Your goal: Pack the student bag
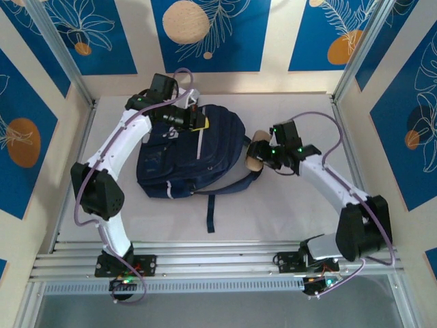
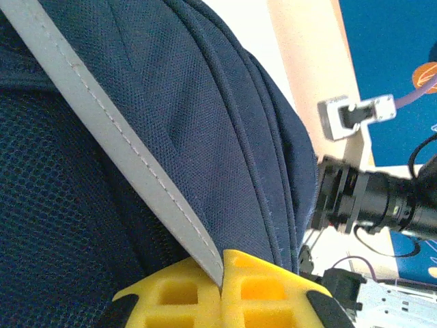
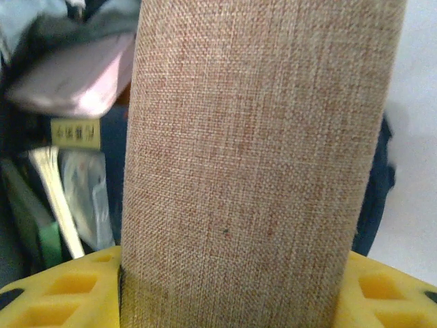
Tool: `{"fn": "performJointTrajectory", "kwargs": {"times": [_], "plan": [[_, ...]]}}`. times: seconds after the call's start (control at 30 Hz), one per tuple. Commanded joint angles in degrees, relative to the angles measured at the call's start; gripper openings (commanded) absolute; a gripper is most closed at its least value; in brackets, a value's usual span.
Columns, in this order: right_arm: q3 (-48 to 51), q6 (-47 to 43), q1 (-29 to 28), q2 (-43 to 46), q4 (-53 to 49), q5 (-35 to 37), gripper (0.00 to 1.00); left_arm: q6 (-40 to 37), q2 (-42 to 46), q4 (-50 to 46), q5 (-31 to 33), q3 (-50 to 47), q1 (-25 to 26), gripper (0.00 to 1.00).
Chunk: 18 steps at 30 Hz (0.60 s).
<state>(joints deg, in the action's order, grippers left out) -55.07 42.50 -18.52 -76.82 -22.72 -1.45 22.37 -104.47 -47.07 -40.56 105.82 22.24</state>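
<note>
On the table (image 1: 287,219), at centre in the top view, lies the student bag (image 1: 184,157); the left gripper (image 1: 186,120), at the bag's 12 o'clock edge, has its fingers (image 2: 184,294) pinched together on the light stripe (image 2: 123,157); the right gripper (image 1: 272,156) is clamped around a tan woven roll (image 3: 259,137) just beside the bag's 3 o'clock side; the bag lies at 9 o'clock from the roll, whose long axis seems to run 12 to 6; the right arm is nearer for pushing it in.
</note>
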Motion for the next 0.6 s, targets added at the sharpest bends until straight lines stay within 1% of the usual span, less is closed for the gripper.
{"fn": "performJointTrajectory", "kwargs": {"times": [0.0,0.1,0.2,0.4,0.57], "plan": [[4.2,2.32,-0.71,5.45,5.7,-4.06,0.27,-2.66,4.37,0.88,-7.58,4.17,0.38,0.0],[6.93,1.4,-2.07,7.44,7.56,-5.56,0.27,-3.08,4.36,1.19,-9.99,4.43,0.38,0.0],[8.48,1.75,-2.41,5.98,11.56,-9.23,0.27,-3.76,3.6,0.47,-11.39,5.89,0.28,0.0],[6.63,3.01,-2.95,-1.42,19.66,-15.27,0.26,-4.7,2.44,-0.83,-13.4,8.32,0.26,0.0],[2.54,6.13,-6.47,-9.16,25.58,-18.4,0.26,-4.37,1.9,-0.5,-13.85,9.38,0.12,0.0]]}}
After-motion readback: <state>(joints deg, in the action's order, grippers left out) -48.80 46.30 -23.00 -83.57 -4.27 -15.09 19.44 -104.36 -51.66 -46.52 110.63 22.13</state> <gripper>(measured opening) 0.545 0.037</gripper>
